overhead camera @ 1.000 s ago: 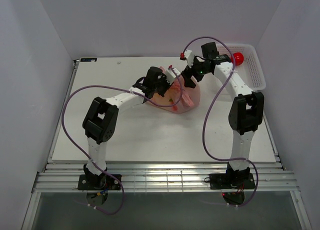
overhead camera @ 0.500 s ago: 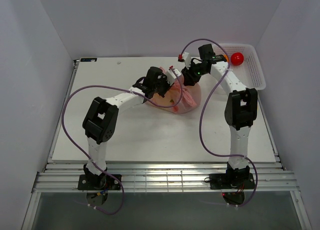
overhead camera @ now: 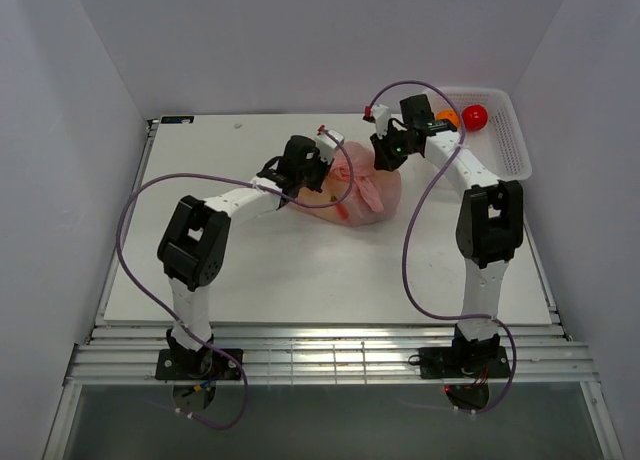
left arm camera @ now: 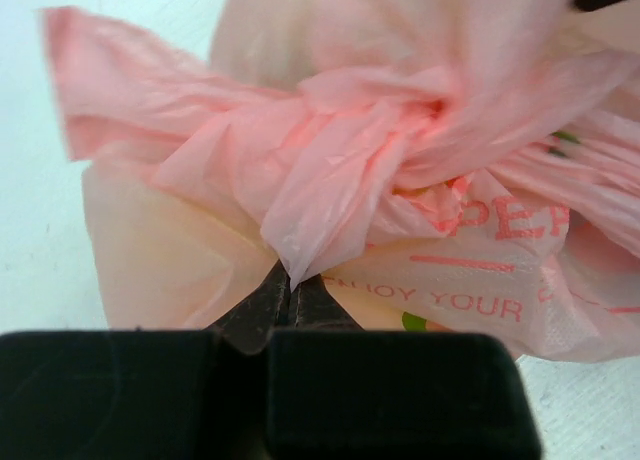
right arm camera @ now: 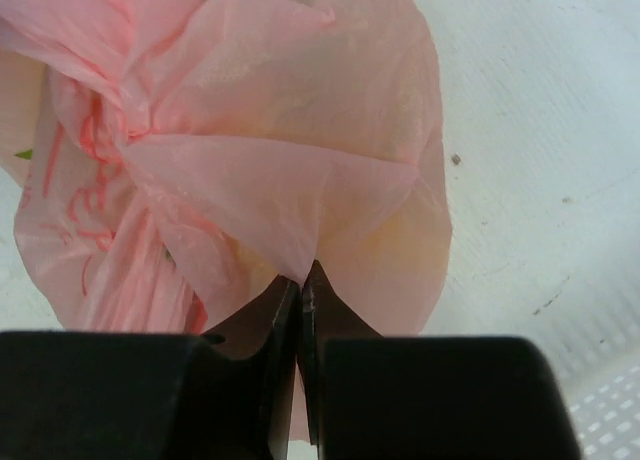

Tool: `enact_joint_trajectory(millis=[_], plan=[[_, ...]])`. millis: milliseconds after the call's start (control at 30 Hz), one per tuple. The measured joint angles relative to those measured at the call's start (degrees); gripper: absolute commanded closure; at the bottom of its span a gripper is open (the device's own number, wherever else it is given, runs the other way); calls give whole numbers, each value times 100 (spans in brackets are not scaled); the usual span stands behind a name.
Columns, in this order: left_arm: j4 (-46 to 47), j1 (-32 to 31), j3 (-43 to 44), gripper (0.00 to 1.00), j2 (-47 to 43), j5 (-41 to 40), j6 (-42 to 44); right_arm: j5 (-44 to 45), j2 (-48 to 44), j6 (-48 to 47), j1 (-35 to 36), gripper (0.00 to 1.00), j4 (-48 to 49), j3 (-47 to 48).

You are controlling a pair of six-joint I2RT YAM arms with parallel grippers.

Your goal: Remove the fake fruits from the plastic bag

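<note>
The pink plastic bag lies bunched at the middle back of the table, between both arms. My left gripper is shut on a fold of the plastic bag at its left side. Pinching the bag's right edge, my right gripper is shut as well. In the top view the left gripper and right gripper hold the bag from opposite sides. A red fake fruit and an orange fake fruit rest in the white basket. No banana shows.
The white lattice basket stands at the back right corner beside the right wall. Purple cables loop from both arms over the table. Walls close in the left, right and back sides.
The right gripper closed onto the bag's right edge; a second ago it stood open. The left arm pulled its fold slightly to the left, and the bag is stretched between both grippers.
</note>
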Motion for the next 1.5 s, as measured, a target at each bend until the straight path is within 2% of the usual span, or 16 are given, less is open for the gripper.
enact_joint_trajectory(millis=[300, 533, 700, 800, 833, 933, 1000, 1033, 1133, 1233, 1367, 1500], plan=[[494, 1320, -1368, 100, -1220, -107, -1598, 319, -1674, 1405, -452, 92, 1661, -2284], [780, 1475, -1882, 100, -1928, -111, -2389, -435, -2540, 2015, -809, 92, 2793, -3445], [758, 1648, -1987, 100, -1974, 186, -2721, -1016, -2634, 2011, -876, 92, 3042, -3818], [758, 1753, -1987, 100, -1971, 542, -2785, -1333, -2632, 1867, -920, 70, 3018, -3851], [765, 1779, -1987, 100, -1971, 715, -2787, -1410, -2632, 1794, -933, 56, 2979, -3842], [765, 1773, -1987, 100, -1971, 1119, -2734, -1401, -2621, 1521, -872, 40, 2730, -3703], [765, 1659, -1987, 100, -1971, 1255, -2625, -1226, -2621, 1342, -704, 33, 2612, -3580], [765, 1567, -1987, 100, -1971, 1290, -2559, -1102, -2621, 1246, -575, 26, 2590, -3521], [761, 1311, -1987, 100, -1971, 1416, -2382, -675, -2634, 981, -129, 16, 2579, -3390], [734, 1158, -1987, 100, -1976, 1552, -2258, -140, -2732, 625, 361, 11, 2601, -3373], [673, 1158, -1987, 100, -1998, 1637, -2170, 420, -2802, 136, 940, 9, 2684, -3309], [623, 1174, -1987, 100, -2033, 1681, -2116, 686, -2662, -221, 1176, 10, 2667, -3058]])
